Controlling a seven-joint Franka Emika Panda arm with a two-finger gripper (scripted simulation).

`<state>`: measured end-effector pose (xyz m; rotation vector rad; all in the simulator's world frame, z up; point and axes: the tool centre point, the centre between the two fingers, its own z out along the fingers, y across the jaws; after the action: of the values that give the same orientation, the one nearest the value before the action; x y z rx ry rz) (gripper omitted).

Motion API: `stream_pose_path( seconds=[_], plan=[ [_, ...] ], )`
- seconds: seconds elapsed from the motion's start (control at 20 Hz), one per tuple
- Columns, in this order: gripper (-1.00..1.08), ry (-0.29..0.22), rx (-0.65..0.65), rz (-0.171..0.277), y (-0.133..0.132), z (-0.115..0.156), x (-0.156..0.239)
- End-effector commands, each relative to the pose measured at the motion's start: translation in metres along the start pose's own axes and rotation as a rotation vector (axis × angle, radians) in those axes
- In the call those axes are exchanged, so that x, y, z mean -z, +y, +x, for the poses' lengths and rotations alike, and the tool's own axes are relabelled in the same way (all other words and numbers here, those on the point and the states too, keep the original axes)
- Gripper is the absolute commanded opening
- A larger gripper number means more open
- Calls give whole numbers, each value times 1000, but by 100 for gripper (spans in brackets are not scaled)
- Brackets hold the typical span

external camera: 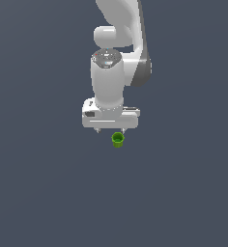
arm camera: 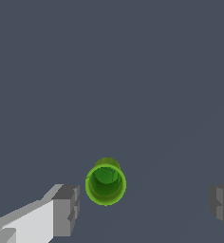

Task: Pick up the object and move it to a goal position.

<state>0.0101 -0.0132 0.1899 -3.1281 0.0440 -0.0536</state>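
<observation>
A small bright green cup stands upright on the dark grey floor, its hollow mouth facing up. It also shows in the wrist view. My white gripper hangs just above it, pointing down, with the cup below the gap between the fingers and a little toward the exterior view's right. In the wrist view the gripper is open and empty. The cup sits between the two grey fingertips, much nearer to one fingertip than to the other. Neither touches it.
The white arm rises above the gripper to the top of the exterior view. The plain dark grey floor fills all other parts of both views.
</observation>
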Motion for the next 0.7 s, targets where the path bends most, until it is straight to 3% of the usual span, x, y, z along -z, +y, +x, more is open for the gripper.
stream_pose_path(
  seconds=[0.0, 0.65],
  plan=[
    [100, 0, 0, 0, 0, 0, 0],
    [100, 6, -24, -2, 1, -1, -4]
  ],
)
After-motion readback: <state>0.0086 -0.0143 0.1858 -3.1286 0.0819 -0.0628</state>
